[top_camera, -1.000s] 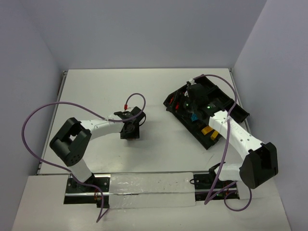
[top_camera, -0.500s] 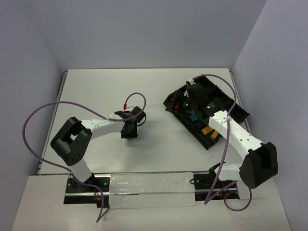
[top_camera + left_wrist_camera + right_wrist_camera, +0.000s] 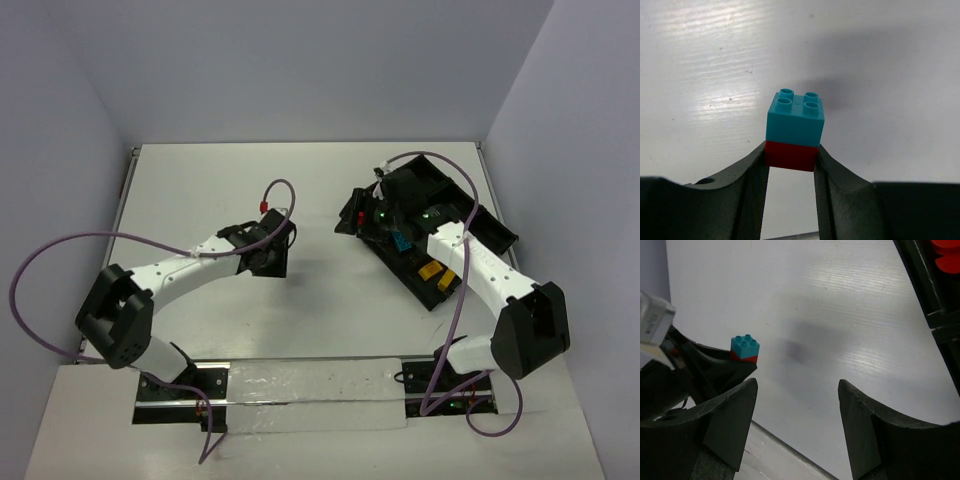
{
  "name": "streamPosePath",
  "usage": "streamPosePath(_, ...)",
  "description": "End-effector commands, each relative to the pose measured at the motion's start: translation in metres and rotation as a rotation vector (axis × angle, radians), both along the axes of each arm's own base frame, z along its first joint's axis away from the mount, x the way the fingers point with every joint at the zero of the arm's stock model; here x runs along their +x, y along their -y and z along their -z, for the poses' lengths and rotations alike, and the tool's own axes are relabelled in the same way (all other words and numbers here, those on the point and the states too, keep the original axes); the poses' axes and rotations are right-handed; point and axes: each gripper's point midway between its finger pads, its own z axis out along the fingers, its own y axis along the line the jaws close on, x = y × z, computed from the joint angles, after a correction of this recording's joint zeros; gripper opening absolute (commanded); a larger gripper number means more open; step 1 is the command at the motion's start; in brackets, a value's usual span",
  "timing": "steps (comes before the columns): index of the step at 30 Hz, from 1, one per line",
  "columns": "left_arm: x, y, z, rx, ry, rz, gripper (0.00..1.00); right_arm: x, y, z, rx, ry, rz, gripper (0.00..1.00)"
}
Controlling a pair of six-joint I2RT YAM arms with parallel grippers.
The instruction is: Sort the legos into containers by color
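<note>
Lego clump (image 3: 794, 131), cyan brick w/ four studs stacked on a red one, was pinched at its red base by left gripper (image 3: 791, 154) over white table (image 3: 200, 190), well apart from black tray (image 3: 497, 236). Beside that tray, right gripper (image 3: 797, 387) was spread, empty. Walls were pale lavender-grey.

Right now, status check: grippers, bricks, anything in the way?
Left gripper shut on red brick, cyan brick stuck on top. Right gripper open, empty, at the tray's left end. Right arm lies over the tray, may block the drop.
</note>
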Motion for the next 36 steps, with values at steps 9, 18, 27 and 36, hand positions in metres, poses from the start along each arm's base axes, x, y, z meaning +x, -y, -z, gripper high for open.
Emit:
streamPosePath(9,-0.007,0.057,-0.099,-0.345,0.116,0.244,0.00,-0.002,-0.060,-0.044,0.134,0.061,-0.162,0.74)
streamPosePath(18,-0.013,0.065,-0.113,-0.416,0.129,0.276,0.00,-0.021,-0.091,-0.036,0.194,-0.011,-0.262,0.76)
streamPosePath(27,-0.014,0.063,-0.122,-0.429,0.157,0.282,0.00,-0.028,-0.108,-0.027,0.279,-0.075,-0.304,0.76)
streamPosePath(36,-0.012,0.062,-0.126,-0.431,0.165,0.273,0.00,-0.041,-0.121,-0.027,0.391,-0.129,-0.365,0.52)
